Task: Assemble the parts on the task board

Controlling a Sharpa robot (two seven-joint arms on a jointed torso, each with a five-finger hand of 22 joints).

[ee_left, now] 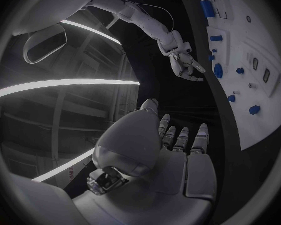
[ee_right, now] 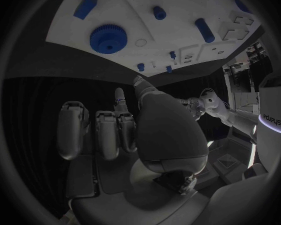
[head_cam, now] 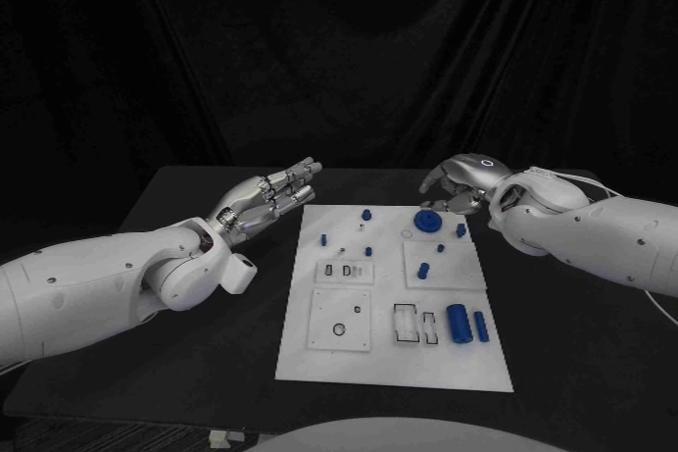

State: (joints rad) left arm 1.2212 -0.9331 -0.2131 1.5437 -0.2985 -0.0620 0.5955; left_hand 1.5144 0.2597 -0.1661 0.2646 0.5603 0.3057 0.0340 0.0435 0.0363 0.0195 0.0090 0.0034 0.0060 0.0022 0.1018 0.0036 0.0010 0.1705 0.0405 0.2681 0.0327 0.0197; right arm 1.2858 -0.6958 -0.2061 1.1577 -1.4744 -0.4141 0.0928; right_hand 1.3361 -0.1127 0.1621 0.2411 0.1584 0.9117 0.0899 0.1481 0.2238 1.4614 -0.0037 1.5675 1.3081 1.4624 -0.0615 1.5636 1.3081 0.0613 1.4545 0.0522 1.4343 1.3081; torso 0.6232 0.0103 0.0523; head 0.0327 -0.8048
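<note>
- Two hands hovered near the far end of the task board [head_cam: 393,364], neither one holding a part; I judged the assembly barely begun, since most blue pieces lay loose on the plate.
- Task board: white plate lay flat mid-table, long axis running away from the robot, probably so both arms could reach it from either side.
- Left hand [head_cam: 268,199] sat off the board's far left corner, above the black table [head_cam: 169,276]; fingers were stretched out nearly straight and close together, palm bare, touching nothing. Left wrist view showed the same: left-hand fingers [ee_left: 200,137] extended with nothing between them. Looked like a waiting pose.
- Right hand [head_cam: 455,187] hung just past the board's far right edge; fingers curled downward, tips apart, nothing visible in them. Right wrist view showed right-hand fingers [ee_right: 106,132] bent in over dark table, no part inside. Likely poised to come down on the gear.
- Large cylinder [head_cam: 460,322] lay on its side near the right edge of the board's near half, with a thinner peg [head_cam: 482,326] just beside it, both unplaced.
- Gear [head_cam: 425,220] sat at the far end of the board, near the right hand but apart from it; closest pick, I'd guess.
- Small pegs [head_cam: 366,215] were scattered at the far end; whether standing in holes or loose, couldn't tell.
</note>
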